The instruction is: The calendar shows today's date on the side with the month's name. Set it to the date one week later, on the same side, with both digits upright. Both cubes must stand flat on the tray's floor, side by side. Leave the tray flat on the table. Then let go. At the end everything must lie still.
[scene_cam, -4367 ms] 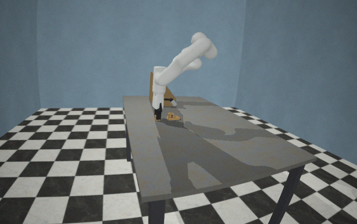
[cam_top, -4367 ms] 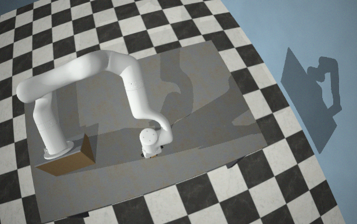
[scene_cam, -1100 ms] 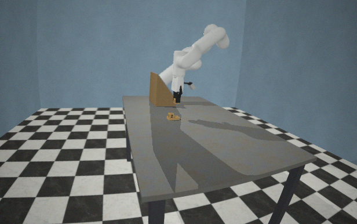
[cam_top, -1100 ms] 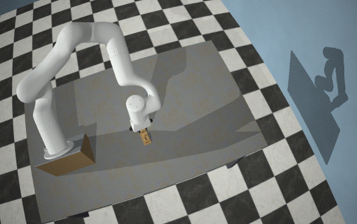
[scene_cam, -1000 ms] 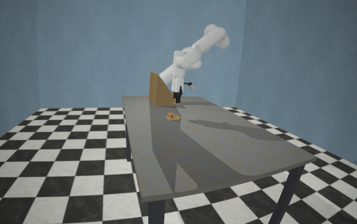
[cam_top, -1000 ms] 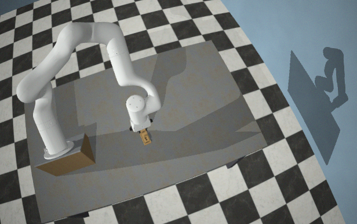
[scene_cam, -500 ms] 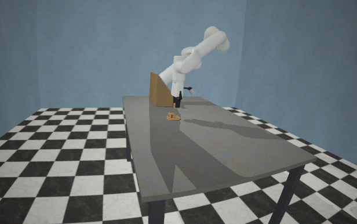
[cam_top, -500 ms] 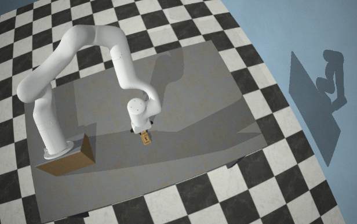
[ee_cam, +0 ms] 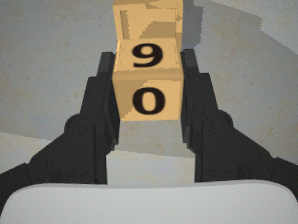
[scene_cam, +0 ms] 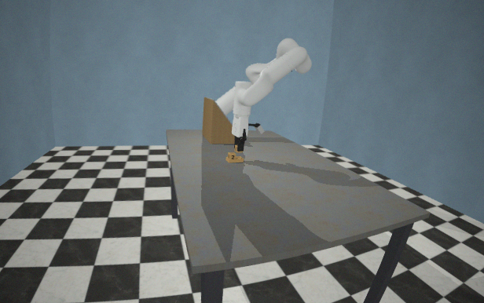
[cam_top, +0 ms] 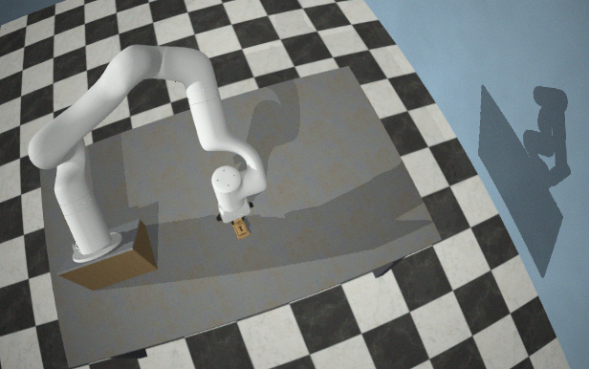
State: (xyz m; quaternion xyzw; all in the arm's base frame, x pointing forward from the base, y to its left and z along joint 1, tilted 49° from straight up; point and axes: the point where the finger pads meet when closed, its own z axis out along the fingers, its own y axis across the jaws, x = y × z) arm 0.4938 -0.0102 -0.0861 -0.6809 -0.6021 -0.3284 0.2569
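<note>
Blue walls and a checkered floor surround a gray tabletop [cam_top: 335, 124] [scene_cam: 314, 204], where the fingers [cam_top: 235, 216] [scene_cam: 239, 148] of a white robot arm [cam_top: 206, 115] [scene_cam: 255, 90] grip a wooden cube [scene_cam: 236, 148] [ee_cam: 148, 97]. The cube, held between the fingers at both sides, shows a 9 and a 0 to the wrist camera. Just beyond it in that view, and below the fingers in the exterior one, the small wooden tray [cam_top: 242, 236] [scene_cam: 235, 160] sits on the tabletop. A second cube [cam_top: 241, 227] [scene_cam: 232, 157], bearing a 2 on the side toward the exterior camera, stands in it, to one side.

The job appears partway along: one cube is in the tray, the other off the tray's floor. Left to do, it seems, are lowering the held cube beside its partner, releasing it and backing away. The full date on the month's side cannot be read, so whether either digit is right cannot be told.

Closest in the way is the standing cube, which the held one or a finger could knock while coming down; the tray might also be nudged. A brown wedge-shaped block [cam_top: 110, 270] [scene_cam: 218, 125] near the arm's base stands well apart from the fingers.
</note>
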